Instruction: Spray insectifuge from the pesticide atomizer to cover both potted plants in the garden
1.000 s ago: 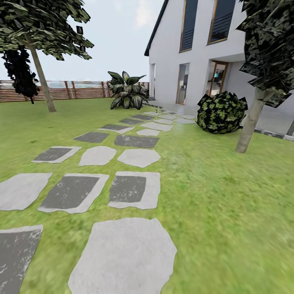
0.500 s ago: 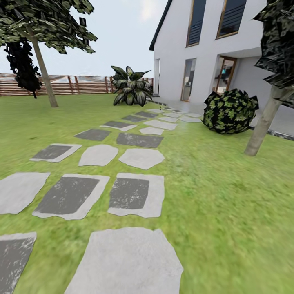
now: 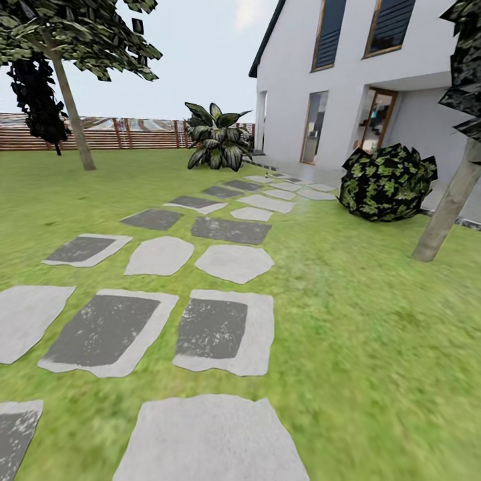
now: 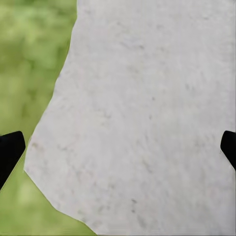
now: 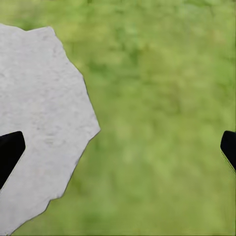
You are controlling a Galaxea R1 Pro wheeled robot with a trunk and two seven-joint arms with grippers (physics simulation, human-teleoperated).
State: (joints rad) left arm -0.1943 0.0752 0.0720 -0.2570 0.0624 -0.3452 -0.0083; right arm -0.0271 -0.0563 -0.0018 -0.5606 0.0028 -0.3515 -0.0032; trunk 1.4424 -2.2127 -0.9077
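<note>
I am in the garden, on a green lawn point(image 3: 374, 347) crossed by a path of flat grey stepping stones point(image 3: 227, 334). The pesticide atomizer may be the tiny upright thing far along the path, and the striped-leaf plant near it is likely one of the potted plants. In the left wrist view my left gripper point(image 4: 118, 152) is open, its dark fingertips point(image 4: 10, 150) far apart, over a pale stepping stone point(image 4: 147, 118). My right gripper point(image 5: 118, 152) is open too, over grass beside the edge of a pale stone point(image 5: 39, 128). Neither holds anything.
A white house point(image 3: 347, 80) stands at the back right with a dark round bush point(image 3: 387, 182) and a tree trunk point(image 3: 447, 214) in front. A tall striped-leaf plant point(image 3: 217, 137) and a brown slatted fence point(image 3: 133, 133) close the back. Another tree point(image 3: 70, 113) stands at the far left.
The whole picture has shifted: the camera has moved forward along the stepping stones and turned slightly left. Nothing in the garden itself has moved.
</note>
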